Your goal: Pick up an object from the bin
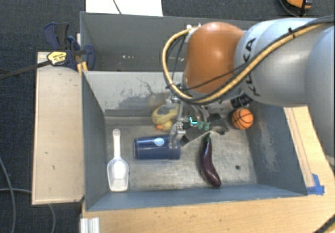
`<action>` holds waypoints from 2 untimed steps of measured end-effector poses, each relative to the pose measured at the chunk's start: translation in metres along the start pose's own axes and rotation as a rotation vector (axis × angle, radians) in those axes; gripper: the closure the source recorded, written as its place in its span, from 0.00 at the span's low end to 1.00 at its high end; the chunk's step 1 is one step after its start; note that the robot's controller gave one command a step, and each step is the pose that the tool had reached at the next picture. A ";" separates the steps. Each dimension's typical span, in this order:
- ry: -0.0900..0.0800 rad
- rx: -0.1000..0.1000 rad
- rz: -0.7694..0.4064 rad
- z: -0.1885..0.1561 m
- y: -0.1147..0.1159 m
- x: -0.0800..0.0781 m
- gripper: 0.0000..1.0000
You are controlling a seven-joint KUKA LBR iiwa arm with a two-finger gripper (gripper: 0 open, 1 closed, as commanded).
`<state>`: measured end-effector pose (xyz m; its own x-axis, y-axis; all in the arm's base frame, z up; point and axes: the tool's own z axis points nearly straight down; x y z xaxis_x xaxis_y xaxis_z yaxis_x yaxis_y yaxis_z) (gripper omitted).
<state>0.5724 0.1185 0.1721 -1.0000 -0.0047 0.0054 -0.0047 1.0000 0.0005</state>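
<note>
A: Now hanging where?
B: Hanging low in the grey bin (pixel 131 96), with the tool (pixel 183 131) close to the end of a dark blue cup (pixel 152 148) lying sideways at its left.
A: Gripping anything?
B: Not showing, open or closed. Lying just at its right: a purple aubergine (pixel 208 163).

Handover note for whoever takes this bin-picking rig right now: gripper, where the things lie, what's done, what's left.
Gripper: low in the middle of the bin, at the right end of the blue cylinder lying on its side. Whether it is open or shut can't be told, and nothing is seen held.
Things: yellow toy just behind the gripper, purple eggplant in front to the right, orange ball further right, white scoop at the left.
Done: nothing lifted yet.
Left: grasp one thing and lift it out.
</note>
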 end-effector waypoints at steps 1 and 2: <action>-0.008 -0.001 0.003 -0.005 -0.001 -0.002 0.00; -0.017 -0.005 0.003 0.049 0.012 0.004 0.00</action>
<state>0.5677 0.1307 0.1236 -0.9999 -0.0017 -0.0113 -0.0018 1.0000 0.0059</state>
